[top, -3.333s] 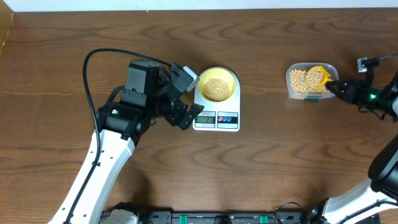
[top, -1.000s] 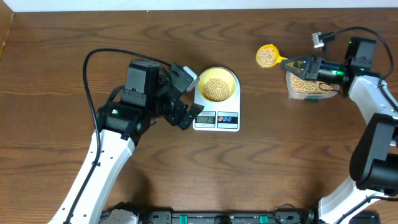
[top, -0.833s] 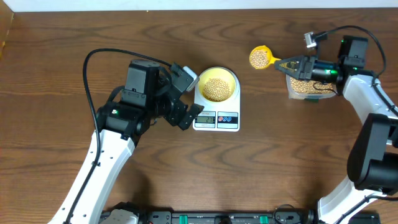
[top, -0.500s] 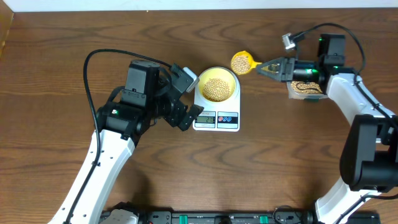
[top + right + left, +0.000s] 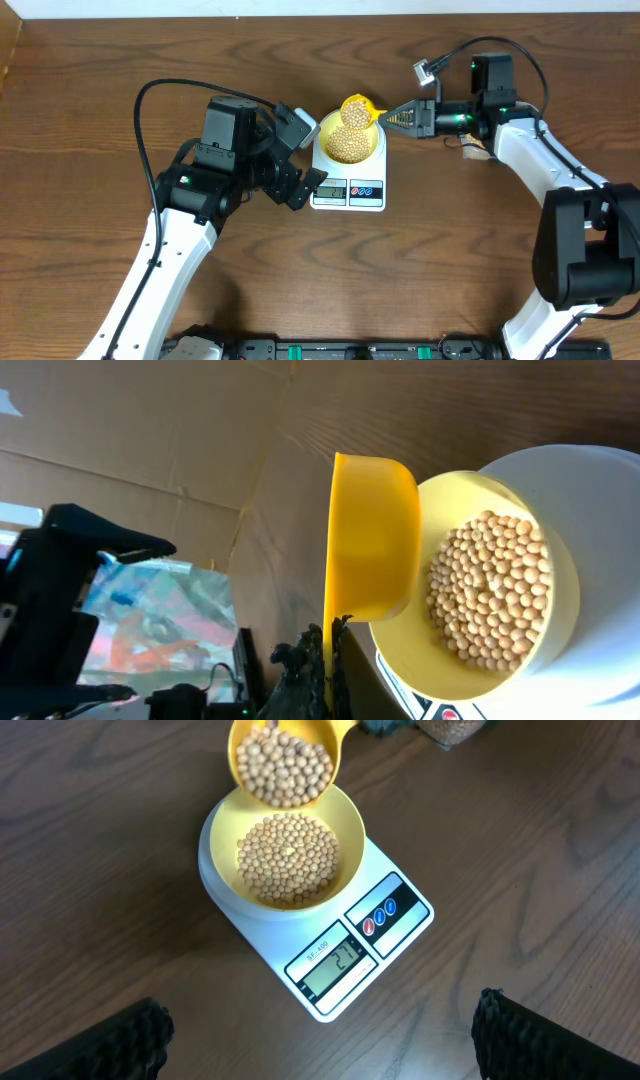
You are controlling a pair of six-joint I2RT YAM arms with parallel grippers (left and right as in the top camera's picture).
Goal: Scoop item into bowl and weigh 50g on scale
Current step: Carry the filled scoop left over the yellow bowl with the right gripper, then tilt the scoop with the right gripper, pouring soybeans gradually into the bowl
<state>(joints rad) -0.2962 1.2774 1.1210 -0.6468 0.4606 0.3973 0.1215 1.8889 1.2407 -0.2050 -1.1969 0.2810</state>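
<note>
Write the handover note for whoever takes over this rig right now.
Left pincer: open, empty, beside the scale.
Right pincer: shut on the handle of the scoop, which is full of beans and held over the bowl's far rim.
The bowl sits on the scale with a layer of beans in it.
Done: some beans are in the bowl, and a full scoop is above it.
Left: tip the scoop in, read the display, adjust to 50 g.

I see my white-shelled left arm [image 5: 160, 260] with black joints and a looping black cable [image 5: 141, 130]; my right arm [image 5: 540, 160] matches, green light [image 5: 462, 118] glowing.
</note>
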